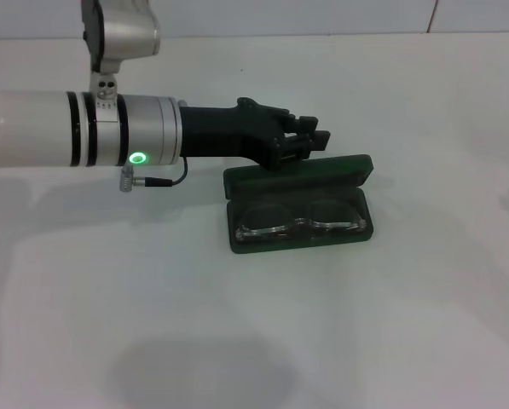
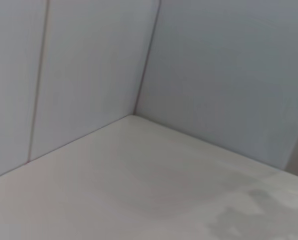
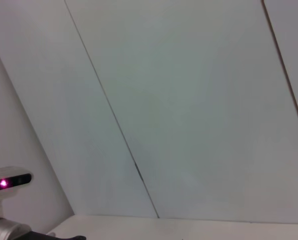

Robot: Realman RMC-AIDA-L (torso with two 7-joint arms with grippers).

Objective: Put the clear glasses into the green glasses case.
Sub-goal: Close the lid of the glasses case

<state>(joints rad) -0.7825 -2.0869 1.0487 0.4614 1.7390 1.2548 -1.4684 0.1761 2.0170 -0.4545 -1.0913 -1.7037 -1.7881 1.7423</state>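
Glasses [image 1: 298, 223] already lie in the open green case [image 1: 356, 234] on the white desk [image 1: 407, 324], lenses side by side in the tray. The left gripper [image 1: 309, 141] hangs just behind the case, over its raised lid [image 1: 298, 177]; whether its fingers are apart or together I cannot tell. The risk is that hand dropping or swinging forward, knocking the lid down on the frame or shoving the case sideways. The right gripper is not in the head view.
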